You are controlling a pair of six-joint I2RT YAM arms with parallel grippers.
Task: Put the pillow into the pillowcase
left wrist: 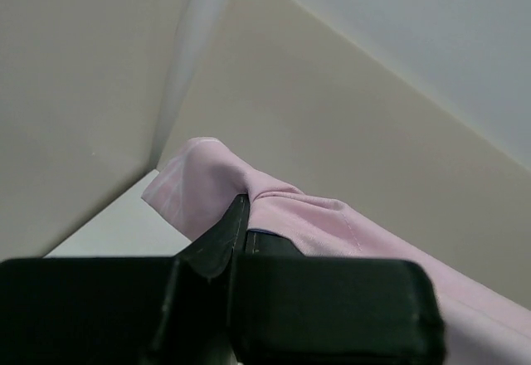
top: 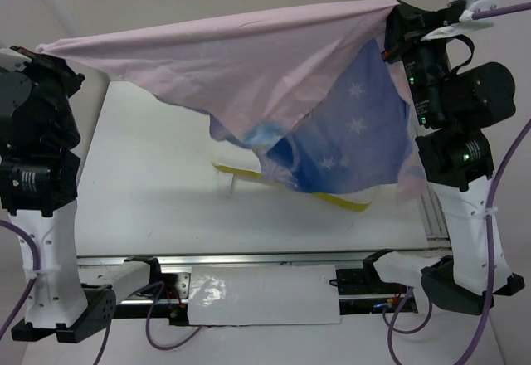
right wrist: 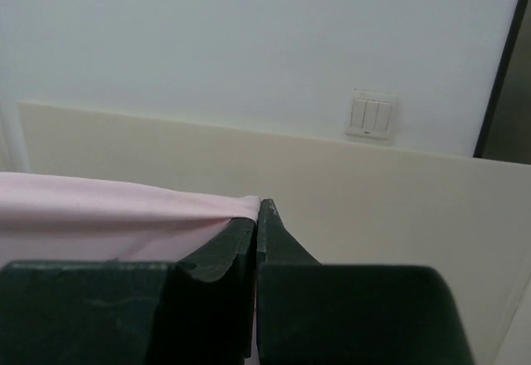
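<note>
Both pairs of jaws clench upper corners of the pillowcase (top: 249, 66), the left pair pinching a bunched pink corner, the right pair a flatter pink edge. The case hangs stretched above the desk (top: 149, 207), pink side up, its blue, white-flecked face sagging toward the desk. The pillow (top: 342, 201) lies on the desk beneath it, with its yellow edge and a bit of its white left end showing.
</note>
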